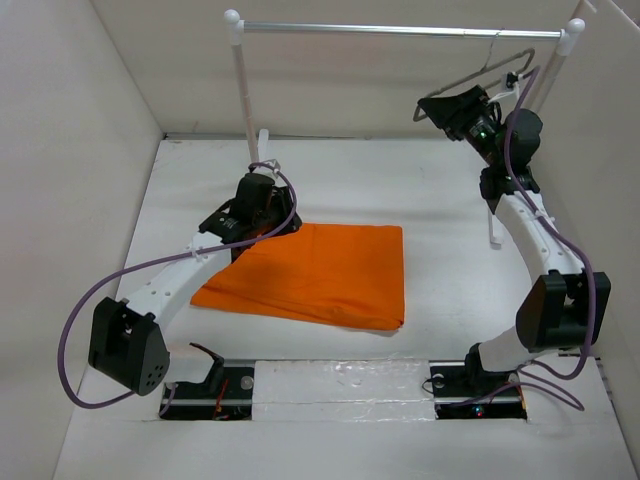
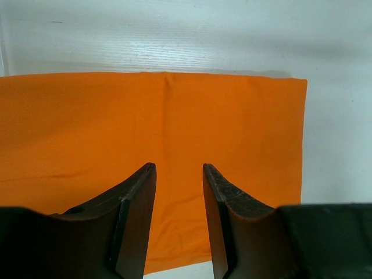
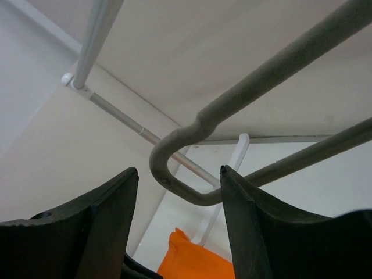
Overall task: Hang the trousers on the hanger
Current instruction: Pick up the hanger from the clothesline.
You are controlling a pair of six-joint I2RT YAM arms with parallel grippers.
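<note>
The orange trousers [image 1: 320, 275] lie folded flat on the white table. My left gripper [image 1: 272, 228] hovers at their far left corner. In the left wrist view it [image 2: 179, 168] is open and empty, with the trousers [image 2: 174, 116] spread below and between the fingers. The thin grey-brown hanger [image 1: 487, 68] hangs by its hook from the rail at the back right. My right gripper [image 1: 430, 108] is raised at the hanger's left end. In the right wrist view it [image 3: 179, 171] is open, with the hanger's [image 3: 261, 75] rounded corner just beyond the fingertips, not gripped. A bit of the trousers [image 3: 192, 261] shows below.
A silver rail [image 1: 400, 30] spans the back on two white posts [image 1: 245, 90], and it also shows in the right wrist view [image 3: 96, 35]. White walls close in the left, back and right sides. Purple cables loop off both arms.
</note>
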